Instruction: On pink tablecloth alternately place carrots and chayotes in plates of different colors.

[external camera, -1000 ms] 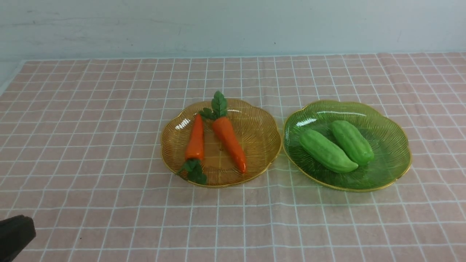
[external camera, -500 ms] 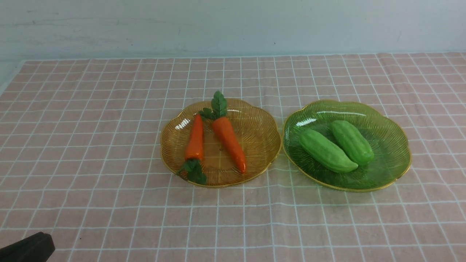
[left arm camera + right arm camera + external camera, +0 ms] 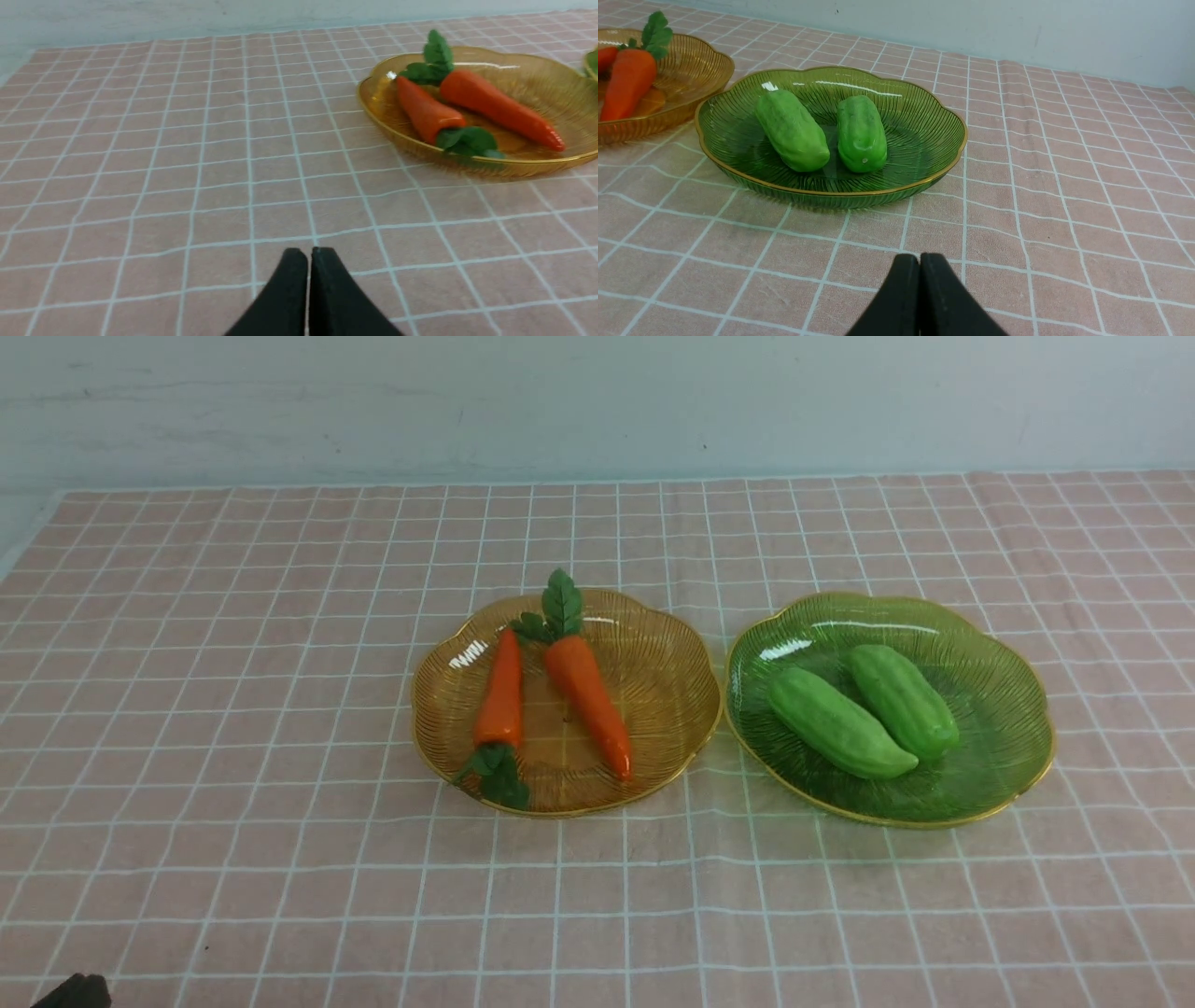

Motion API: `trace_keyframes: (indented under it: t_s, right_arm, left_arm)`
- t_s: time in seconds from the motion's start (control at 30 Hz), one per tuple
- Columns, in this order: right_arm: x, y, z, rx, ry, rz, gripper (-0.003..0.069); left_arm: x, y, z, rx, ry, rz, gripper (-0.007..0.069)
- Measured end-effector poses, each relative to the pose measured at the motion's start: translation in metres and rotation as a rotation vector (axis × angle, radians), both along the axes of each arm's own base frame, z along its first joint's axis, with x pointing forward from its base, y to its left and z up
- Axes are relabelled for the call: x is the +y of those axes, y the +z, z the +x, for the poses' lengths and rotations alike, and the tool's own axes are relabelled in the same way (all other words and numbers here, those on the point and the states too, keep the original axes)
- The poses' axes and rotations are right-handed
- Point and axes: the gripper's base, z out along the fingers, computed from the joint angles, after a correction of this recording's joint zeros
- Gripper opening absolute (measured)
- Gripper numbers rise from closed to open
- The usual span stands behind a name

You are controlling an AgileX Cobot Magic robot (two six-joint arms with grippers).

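Two orange carrots point(image 3: 500, 693) point(image 3: 588, 705) with green tops lie in the amber-yellow plate point(image 3: 667, 658) at the middle of the pink tablecloth point(image 3: 233, 709). Two green chayotes point(image 3: 838, 723) point(image 3: 903, 701) lie side by side in the green plate point(image 3: 999, 709) to its right. My left gripper point(image 3: 309, 254) is shut and empty, low over the cloth, well short of the amber plate point(image 3: 551, 84); only its tip point(image 3: 75, 992) shows in the front view. My right gripper point(image 3: 920, 259) is shut and empty, above the cloth in front of the green plate point(image 3: 924, 121). It is out of the front view.
A pale blue-grey wall point(image 3: 597, 401) stands behind the table's far edge. The cloth's left edge point(image 3: 28, 537) shows at the far left. The two plates nearly touch each other.
My left gripper has drawn back toward the lower left corner of the front view, so only its tip is still seen. The plates and vegetables have not moved.
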Motion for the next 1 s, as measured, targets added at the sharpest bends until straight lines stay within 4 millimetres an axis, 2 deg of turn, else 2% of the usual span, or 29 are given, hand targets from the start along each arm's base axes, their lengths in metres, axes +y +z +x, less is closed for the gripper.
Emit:
trace_keyframes:
  t_s: [0.23,1.0]
  right_arm:
    - [0.0,0.0,0.0,0.0,0.0,0.0,-0.0017]
    - [0.0,0.0,0.0,0.0,0.0,0.0,-0.0017]
  left_arm:
    - [0.003,-0.009,-0.0033,0.094,0.047,0.026,-0.0003]
    - [0.003,-0.009,-0.0033,0.093,0.046,0.032,-0.0003]
